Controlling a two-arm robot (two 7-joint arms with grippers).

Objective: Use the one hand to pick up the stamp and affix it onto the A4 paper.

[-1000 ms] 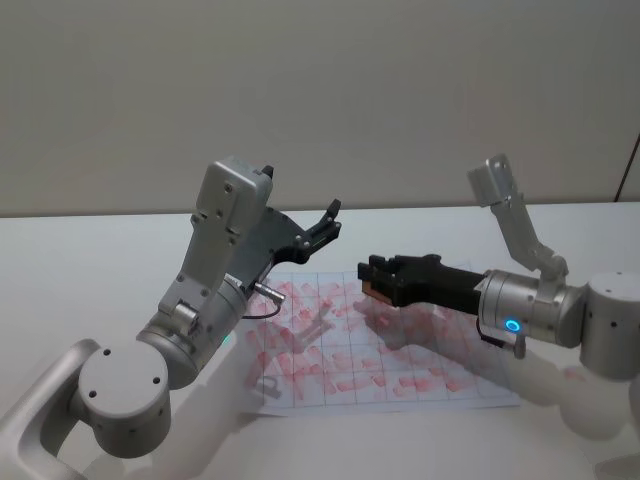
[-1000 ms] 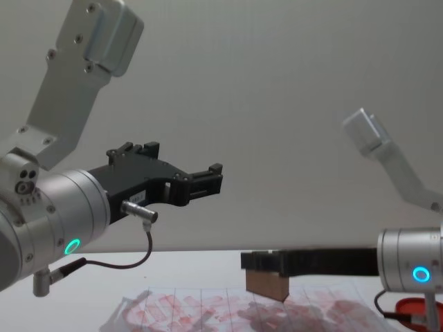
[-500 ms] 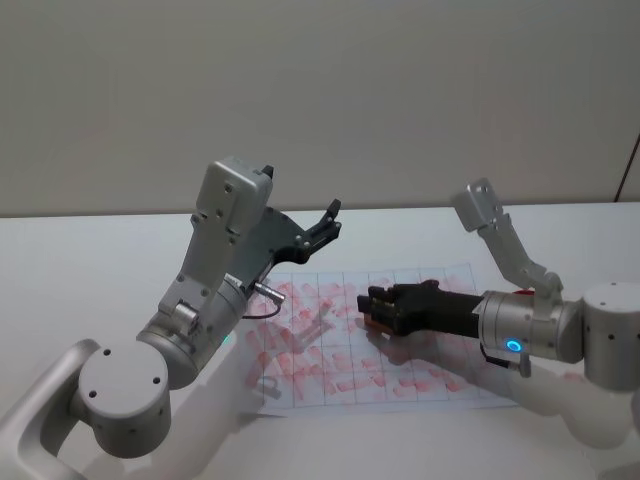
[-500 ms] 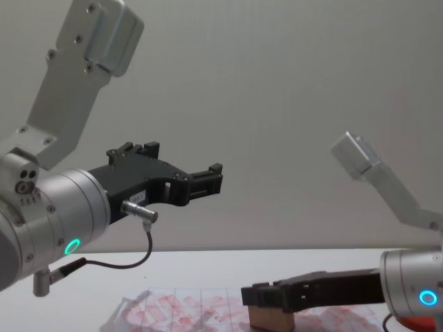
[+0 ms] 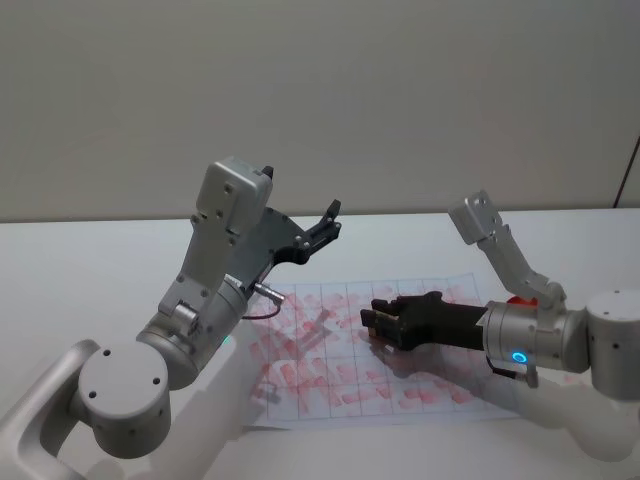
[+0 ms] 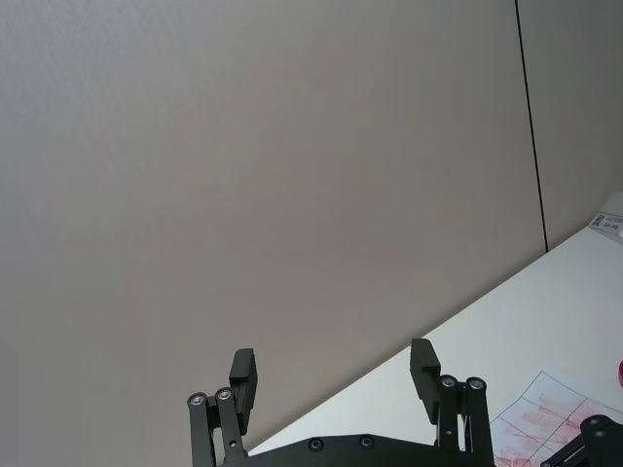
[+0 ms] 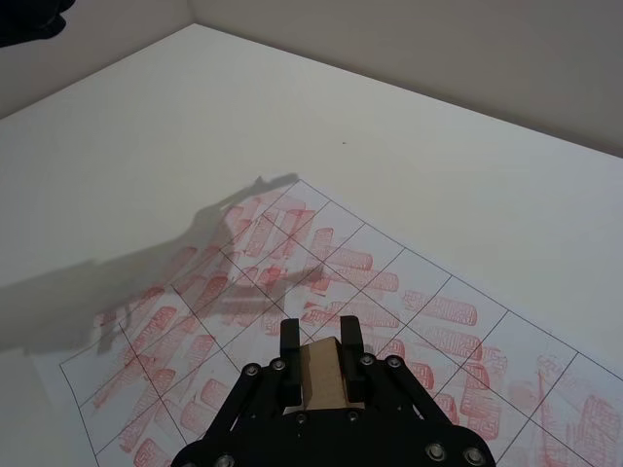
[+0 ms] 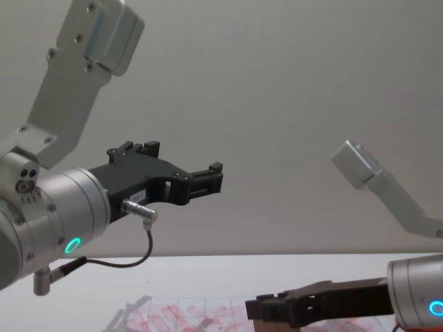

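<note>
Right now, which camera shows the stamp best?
The right wrist view: the stamp shows plainly, gripped by the right end effector over the A4 paper. In the head view the end effector covers most of it; the chest view catches a sliver at its bottom edge.

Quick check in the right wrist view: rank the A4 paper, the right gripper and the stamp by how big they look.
1. A4 paper, by far the widest spread.
2. right gripper, though it looks large partly because it sits nearest the camera, and the picture's edge cuts it off.
3. stamp, a small tan block held between the jaws.
</note>
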